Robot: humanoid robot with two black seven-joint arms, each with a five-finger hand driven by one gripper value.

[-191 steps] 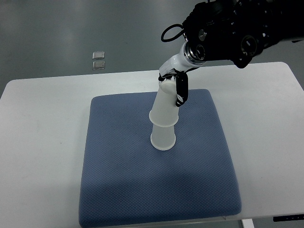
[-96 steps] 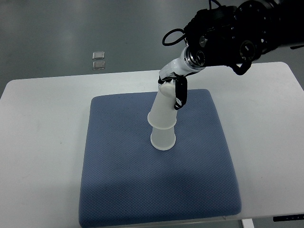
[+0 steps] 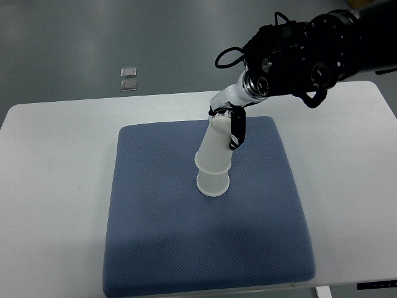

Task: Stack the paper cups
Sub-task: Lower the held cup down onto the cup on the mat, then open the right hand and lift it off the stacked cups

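Paper cups (image 3: pixel 214 160), upturned, upper one tilted over lower at mid blue mat (image 3: pixel 161 236), right robot hand (image 3: pixel 228 124) pinching upper cup's top, arm reaching in from upper right, white counter (image 3: pixel 56 186) bare around mat

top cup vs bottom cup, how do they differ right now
The top cup is held by the right hand; the bottom cup stands free on the blue mat. The top cup shows most of its wall, the bottom cup only its lowest band. Both are white, upside down.
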